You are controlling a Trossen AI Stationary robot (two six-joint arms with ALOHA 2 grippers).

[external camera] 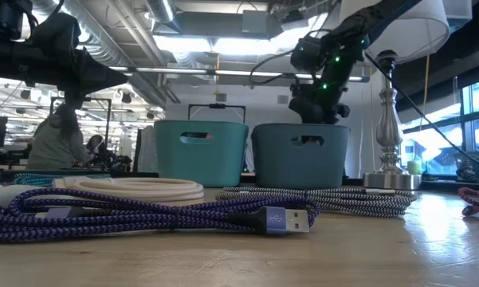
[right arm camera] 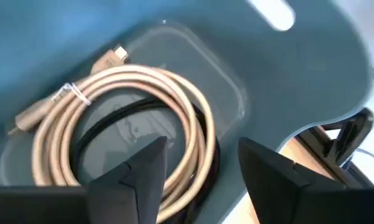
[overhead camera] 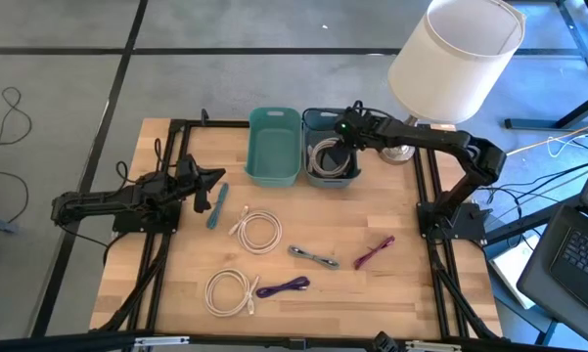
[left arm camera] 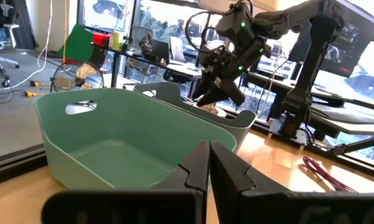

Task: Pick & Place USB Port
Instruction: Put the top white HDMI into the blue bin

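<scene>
Several USB cables lie on the wooden table: a teal one (overhead camera: 218, 205), a white coil (overhead camera: 259, 232), a grey braided one (overhead camera: 313, 257), a maroon one (overhead camera: 374, 251), another white coil (overhead camera: 230, 290) and a purple one (overhead camera: 282, 286). A beige coiled cable (right arm camera: 130, 118) and a black cable (right arm camera: 99, 127) lie on the floor of the blue-grey bin (overhead camera: 331, 156). My right gripper (right arm camera: 202, 168) hangs open and empty over this bin (external camera: 301, 155), its fingers above the coil. My left gripper (overhead camera: 220, 177) is shut and empty at the table's left, near the empty teal bin (overhead camera: 274, 145).
A lamp with a white shade (overhead camera: 455, 49) stands at the far right, its base (overhead camera: 399, 152) beside the blue-grey bin. The two bins stand side by side at the far edge. Black frame rails run along both sides of the table. A person (external camera: 60, 139) shows in the room behind.
</scene>
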